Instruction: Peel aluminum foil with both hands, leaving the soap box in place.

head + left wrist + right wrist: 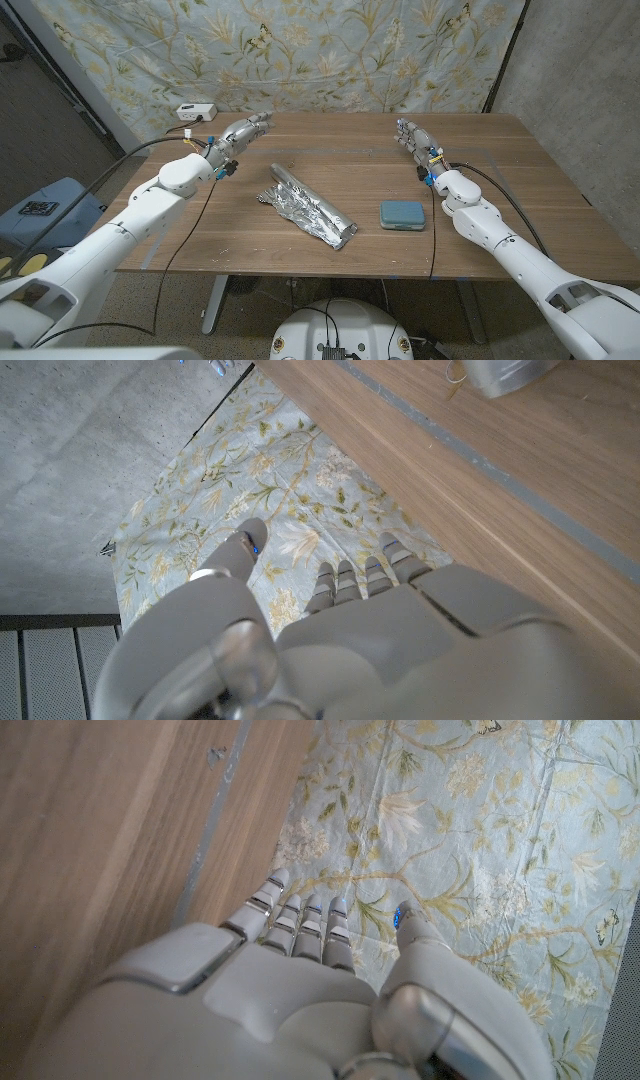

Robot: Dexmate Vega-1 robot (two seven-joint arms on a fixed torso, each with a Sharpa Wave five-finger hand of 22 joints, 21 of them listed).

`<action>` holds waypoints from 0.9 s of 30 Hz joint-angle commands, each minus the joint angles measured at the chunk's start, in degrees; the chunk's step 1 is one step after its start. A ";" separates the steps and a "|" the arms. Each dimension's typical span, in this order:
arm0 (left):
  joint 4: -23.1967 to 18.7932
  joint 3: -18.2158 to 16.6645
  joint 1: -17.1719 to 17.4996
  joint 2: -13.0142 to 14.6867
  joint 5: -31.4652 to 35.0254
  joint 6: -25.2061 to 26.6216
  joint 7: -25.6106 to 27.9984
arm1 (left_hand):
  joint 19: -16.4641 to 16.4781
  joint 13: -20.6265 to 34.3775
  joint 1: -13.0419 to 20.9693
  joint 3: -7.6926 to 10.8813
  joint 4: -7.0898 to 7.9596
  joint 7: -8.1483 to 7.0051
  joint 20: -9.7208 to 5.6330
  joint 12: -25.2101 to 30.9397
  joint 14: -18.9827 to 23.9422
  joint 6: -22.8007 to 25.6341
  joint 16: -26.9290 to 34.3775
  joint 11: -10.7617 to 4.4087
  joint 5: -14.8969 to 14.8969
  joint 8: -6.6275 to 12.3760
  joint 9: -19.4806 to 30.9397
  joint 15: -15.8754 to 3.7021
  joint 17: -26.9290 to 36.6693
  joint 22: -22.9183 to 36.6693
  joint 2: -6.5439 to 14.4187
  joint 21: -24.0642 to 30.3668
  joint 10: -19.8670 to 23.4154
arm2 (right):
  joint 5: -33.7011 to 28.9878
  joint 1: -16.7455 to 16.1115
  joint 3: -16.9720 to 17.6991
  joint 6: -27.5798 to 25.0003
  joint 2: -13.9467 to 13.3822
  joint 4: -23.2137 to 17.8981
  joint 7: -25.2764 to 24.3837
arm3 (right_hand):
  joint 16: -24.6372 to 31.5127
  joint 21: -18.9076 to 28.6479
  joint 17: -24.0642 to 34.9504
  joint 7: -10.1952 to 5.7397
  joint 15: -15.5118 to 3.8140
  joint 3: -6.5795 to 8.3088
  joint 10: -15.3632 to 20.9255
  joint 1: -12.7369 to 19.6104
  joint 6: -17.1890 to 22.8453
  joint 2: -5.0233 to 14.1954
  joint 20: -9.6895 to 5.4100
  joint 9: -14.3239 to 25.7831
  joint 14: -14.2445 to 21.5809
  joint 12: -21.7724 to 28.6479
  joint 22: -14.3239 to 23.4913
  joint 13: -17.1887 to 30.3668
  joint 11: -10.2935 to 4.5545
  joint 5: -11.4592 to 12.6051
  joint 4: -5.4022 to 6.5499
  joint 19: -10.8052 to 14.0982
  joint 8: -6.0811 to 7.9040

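A crumpled sheet of aluminum foil (pixel 305 207) lies in the middle of the wooden table (pixel 330 250), running diagonally toward the front. To its right sits a teal soap box (pixel 403 214), bare and apart from the foil. My left hand (pixel 240 134) hovers at the back left of the table, fingers stretched out, holding nothing. My right hand (pixel 413 136) is at the back right, fingers also extended and empty. In the left wrist view my left hand (pixel 350 610) points at the curtain, with a corner of the foil (pixel 505 374) at the picture's edge. My right hand (pixel 300 960) appears in the right wrist view.
A floral curtain (pixel 300 50) hangs behind the table. A white power strip (pixel 195 112) sits at the back left corner with a cable. A blue bin (pixel 45 205) stands on the floor to the left.
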 commanded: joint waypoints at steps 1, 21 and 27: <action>-2.62 2.50 -3.22 3.95 4.90 0.91 -5.80 | -1.64 0.35 1.81 -0.39 0.03 0.29 0.04 -0.54 -2.42 -2.80 -0.15 0.49 1.30 -0.22 0.28 0.61 0.15 0.19 -0.16 -0.54 -2.56 | -0.64 -1.33 0.70 -1.18 -1.04 -2.53 -2.60 | -0.31 -0.26 0.00 -0.05 -0.09 0.07 -0.36 0.55 -0.46 -0.05 -2.42 0.06 -0.06 -0.15 0.24 0.18 0.08 0.01 -0.47 -0.40 -0.23; -2.83 6.73 -10.09 7.47 9.62 2.57 -18.68 | -5.67 0.80 3.60 -2.15 0.65 1.28 0.71 -0.71 -7.89 -11.23 0.12 1.50 3.25 -0.31 0.40 2.46 0.30 0.24 -0.09 -0.72 -10.45 | -0.45 -2.20 1.31 -4.10 -2.15 -5.13 -4.89 | -0.50 -0.41 0.14 0.30 0.64 -0.24 -1.60 0.34 -1.78 0.00 -2.22 0.08 -1.05 -0.48 0.24 0.20 0.43 -0.06 -0.67 -1.18 -0.61; -3.55 8.31 -12.27 7.91 13.37 2.33 -20.75 | -5.53 1.08 4.31 -2.37 0.28 2.33 1.11 0.21 -7.08 -10.49 0.64 1.78 3.32 0.54 0.48 3.14 0.39 0.25 -0.32 -0.44 -9.55 | -0.80 -2.36 1.53 -4.90 -2.23 -5.95 -6.50 | -0.47 -0.40 0.19 0.32 0.77 -0.31 -1.68 0.23 -2.05 0.05 -2.17 0.09 -1.14 -0.46 0.25 0.21 0.48 -0.07 -0.63 -1.27 -0.66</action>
